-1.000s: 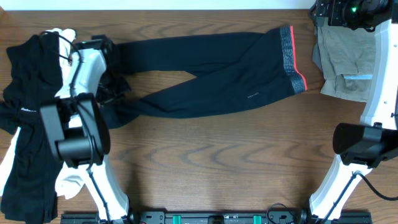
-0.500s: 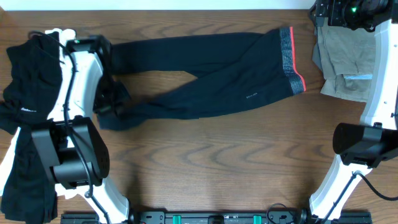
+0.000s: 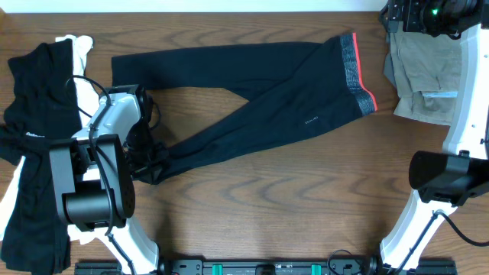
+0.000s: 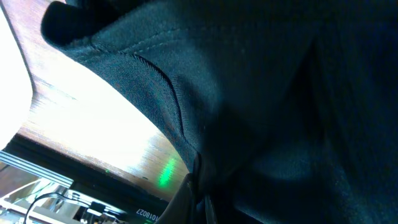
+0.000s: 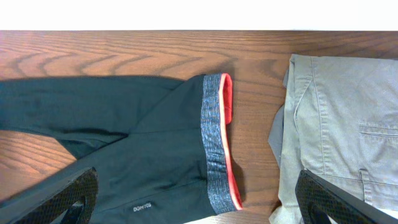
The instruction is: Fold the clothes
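Note:
Dark navy leggings [image 3: 252, 92] with a grey and coral waistband [image 3: 353, 65] lie spread across the table. One leg runs along the back, the other slants down to the left. My left gripper [image 3: 150, 164] is shut on the cuff of the lower leg; the fabric [image 4: 261, 93] fills the left wrist view and the jaws [image 4: 198, 196] pinch it. My right gripper [image 3: 416, 15] is open and empty, high at the back right. The right wrist view looks down on the waistband [image 5: 214, 140] and the leggings [image 5: 93, 118].
Folded khaki trousers [image 3: 428, 72] lie at the right edge, also in the right wrist view [image 5: 348, 124]. A pile of black and white clothes [image 3: 34, 114] lies at the left edge. Bare wooden table [image 3: 275, 198] spans the front.
My left gripper moved from the back left toward the front, pulling the lower leg's cuff with it. The upper leg now lies uncovered along the back. The right arm has not moved.

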`<state>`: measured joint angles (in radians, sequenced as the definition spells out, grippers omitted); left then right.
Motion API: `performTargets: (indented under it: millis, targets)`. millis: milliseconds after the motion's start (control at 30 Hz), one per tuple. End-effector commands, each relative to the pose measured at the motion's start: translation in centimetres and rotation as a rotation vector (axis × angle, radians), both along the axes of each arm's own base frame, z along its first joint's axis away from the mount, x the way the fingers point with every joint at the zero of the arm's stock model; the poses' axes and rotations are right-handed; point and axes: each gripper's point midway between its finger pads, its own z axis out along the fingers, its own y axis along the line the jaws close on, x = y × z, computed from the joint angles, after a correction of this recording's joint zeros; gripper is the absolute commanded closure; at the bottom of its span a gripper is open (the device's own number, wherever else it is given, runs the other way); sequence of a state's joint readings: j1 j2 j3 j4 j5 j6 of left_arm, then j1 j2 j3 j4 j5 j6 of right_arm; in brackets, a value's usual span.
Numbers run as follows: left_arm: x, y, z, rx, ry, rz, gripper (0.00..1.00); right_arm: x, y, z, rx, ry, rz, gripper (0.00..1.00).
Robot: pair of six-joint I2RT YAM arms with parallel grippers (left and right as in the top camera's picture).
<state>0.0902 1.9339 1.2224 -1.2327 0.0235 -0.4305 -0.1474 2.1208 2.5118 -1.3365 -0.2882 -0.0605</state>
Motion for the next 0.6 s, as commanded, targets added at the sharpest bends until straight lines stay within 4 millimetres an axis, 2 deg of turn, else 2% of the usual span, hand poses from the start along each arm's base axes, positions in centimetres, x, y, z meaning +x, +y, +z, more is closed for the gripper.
performTargets:
  millis: [0,100,233,300,367,400,567]
  targets:
    - [0.1,0.1,0.3,0.01,-0.007,0.019,0.94,0.0,-0.1,-0.1,-0.004,-0.002,0.014,0.01]
    - [0.4,0.0,0.4,0.0,-0.016,0.009,0.94,0.0,0.0,-0.1,-0.003,-0.002,0.015,0.01]
    - [1.8,-1.3,1.7,-0.092,-0.067,-0.005,0.92,0.1,-0.2,0.0,-0.004,-0.007,0.011,0.01]
    - [2.3,-1.5,3.1,-0.113,-0.092,-0.014,0.83,0.2,-0.3,0.0,-0.005,-0.01,0.01,0.01]
    - [2.5,-1.5,4.6,-0.117,-0.111,-0.031,0.63,0.2,-0.3,0.0,-0.005,-0.01,0.01,0.01]
    - [2.6,-1.4,5.4,-0.116,-0.125,-0.043,0.57,0.2,-0.3,0.0,-0.005,-0.01,0.01,0.01]
    - [3.5,-0.3,7.2,-0.053,-0.217,-0.071,0.48,0.3,-0.3,0.1,-0.006,-0.017,0.01,0.01]
